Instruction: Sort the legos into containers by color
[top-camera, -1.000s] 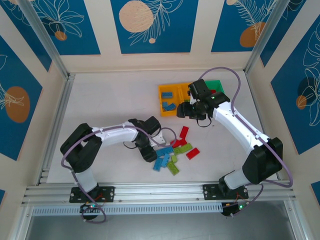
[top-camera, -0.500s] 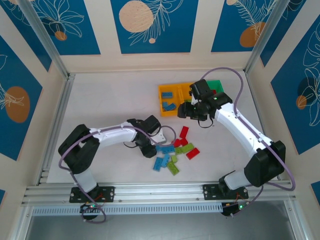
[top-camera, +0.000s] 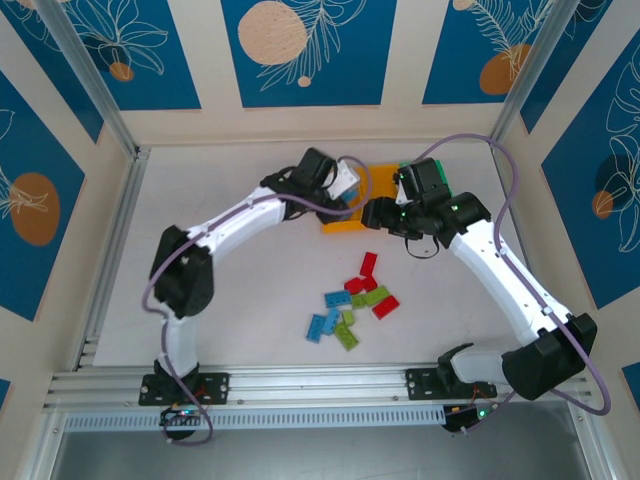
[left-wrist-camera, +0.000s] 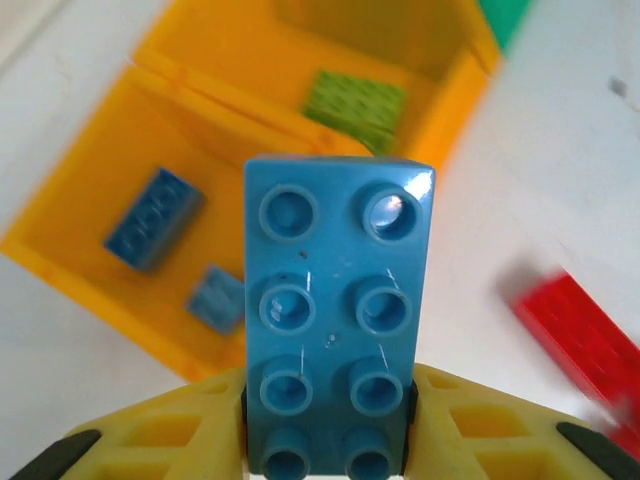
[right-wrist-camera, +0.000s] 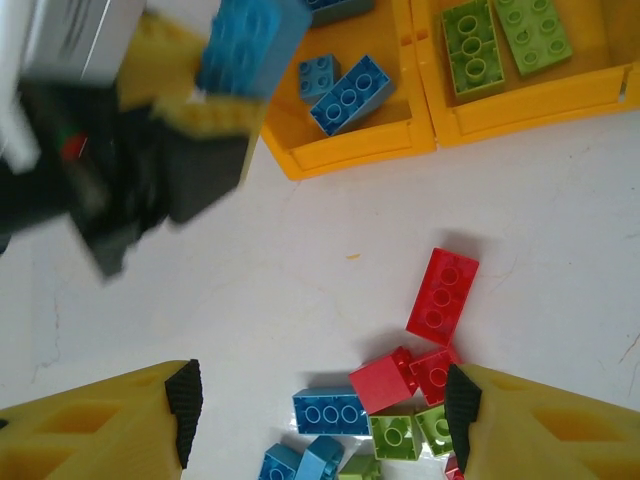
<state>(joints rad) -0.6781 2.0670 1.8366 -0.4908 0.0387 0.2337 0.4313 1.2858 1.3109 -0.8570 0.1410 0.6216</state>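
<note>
My left gripper (left-wrist-camera: 328, 405) is shut on a blue brick (left-wrist-camera: 335, 300) and holds it just above the near wall of the left orange-yellow bin (left-wrist-camera: 70, 250), which has three blue bricks (left-wrist-camera: 152, 218) inside. The middle orange-yellow bin (right-wrist-camera: 520, 100) holds lime green bricks (right-wrist-camera: 470, 45). A corner of the green bin (left-wrist-camera: 505, 15) shows beyond it. My right gripper (right-wrist-camera: 323, 412) hangs open and empty by the near edge of the bins, beyond the loose pile of red, blue and green bricks (top-camera: 350, 305). From above, the left gripper (top-camera: 350, 195) and right gripper (top-camera: 378, 214) are close together by the bins.
A long red brick (right-wrist-camera: 442, 295) lies apart at the pile's far edge, between the pile and the bins. The left arm (top-camera: 240, 225) stretches diagonally across the table's middle. Bare white tabletop (top-camera: 220, 300) spreads to the left of the pile.
The left arm has swung from the pile up to the bins, carrying the blue brick. The right gripper has shifted slightly and now looks down towards the pile.
</note>
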